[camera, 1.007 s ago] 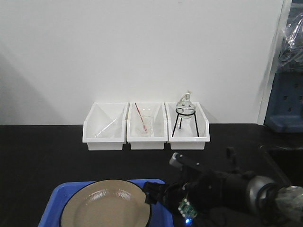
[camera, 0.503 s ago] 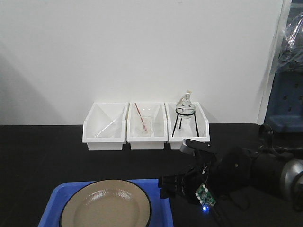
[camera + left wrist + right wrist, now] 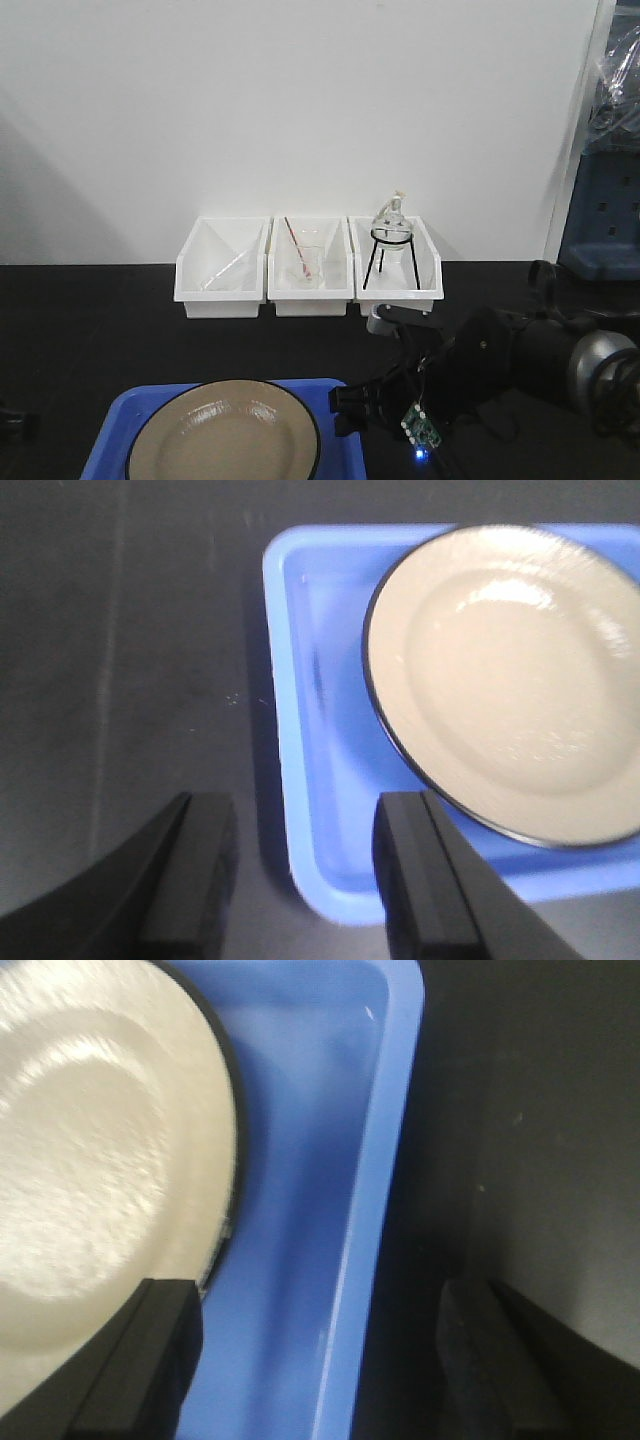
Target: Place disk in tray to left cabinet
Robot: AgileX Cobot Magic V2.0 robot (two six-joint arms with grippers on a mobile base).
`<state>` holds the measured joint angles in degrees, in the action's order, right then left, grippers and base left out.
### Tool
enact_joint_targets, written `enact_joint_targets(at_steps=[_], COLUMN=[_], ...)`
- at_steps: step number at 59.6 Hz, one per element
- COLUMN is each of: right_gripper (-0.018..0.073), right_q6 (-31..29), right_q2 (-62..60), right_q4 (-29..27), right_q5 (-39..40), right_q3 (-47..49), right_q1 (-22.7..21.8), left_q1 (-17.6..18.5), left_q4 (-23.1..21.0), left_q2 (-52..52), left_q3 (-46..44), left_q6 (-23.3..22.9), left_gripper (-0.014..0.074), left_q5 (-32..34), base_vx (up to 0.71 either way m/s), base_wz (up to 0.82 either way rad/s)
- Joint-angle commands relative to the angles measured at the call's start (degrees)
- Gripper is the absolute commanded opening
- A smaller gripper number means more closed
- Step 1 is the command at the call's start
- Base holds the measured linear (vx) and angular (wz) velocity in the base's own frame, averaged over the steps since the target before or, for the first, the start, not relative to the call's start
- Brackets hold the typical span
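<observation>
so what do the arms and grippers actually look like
The left gripper and right gripper both have matte black, flat, blocky fingers. The right arm is bulky and black, with a silver-grey joint, a small green circuit board showing a blue light, and a black cable looping behind.

Glossy tan disk point(image 3: 510, 680), smooth blue plastic tray point(image 3: 320, 780), matt black tabletop point(image 3: 120, 680).
</observation>
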<state>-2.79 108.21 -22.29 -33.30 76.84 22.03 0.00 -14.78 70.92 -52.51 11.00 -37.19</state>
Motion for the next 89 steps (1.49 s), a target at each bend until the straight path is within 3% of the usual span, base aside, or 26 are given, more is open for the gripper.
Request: enact_joint_targets(at_steps=[1,20,34,43,64,82,89], right_gripper=[0.054,0.054,0.054,0.054,0.0527,0.0437,0.0359], right_q6=[-0.28,0.79,-1.69,-1.18,-0.58,-0.46,0.67], right_q2=[-1.2,3.51,9.45,13.84,17.06,19.14,19.14], right_q4=[-0.84,-5.25,-4.97,-4.9,-5.32,-5.11,-5.1], right_q5=[1.88,0.59,-9.03,-13.51,-14.25,-15.93,-16.09], right_q3=[1.9,2.27,11.64,17.73,23.07,23.13,23.13], right_q1=[-0.33,-2.87,-4.63,-4.65,-3.6,-2.0,-2.04], left_q1=[0.34,0.34,0.34,0.34,0.39,0.45,0.45], left_q4=[-2.5,-4.07,-5.4,-6.89,-7.17,-12.02,-12.02], left_q2=[6.32,28.37,36.67,38.86,41.41,43.54,43.54], left_q3=[-5.49,-20.31,-24.77,-24.75,-24.75,-24.75,-24.75], left_q6=[0.38,0.49,4.05,4.97,4.97,4.99,5.75], left_gripper=[0.0451,0.0451,0.0451,0.0451,0.0451,0.0435,0.037], left_q5=[2.81,-1.97,-1.74,-2.35,-1.68,-2.32,-3.7], base_vx=[0.0,0.0,0.0,0.0,0.0,0.0,0.0], base_wz=[0.0,0.0,0.0,0.0,0.0,0.0,0.0])
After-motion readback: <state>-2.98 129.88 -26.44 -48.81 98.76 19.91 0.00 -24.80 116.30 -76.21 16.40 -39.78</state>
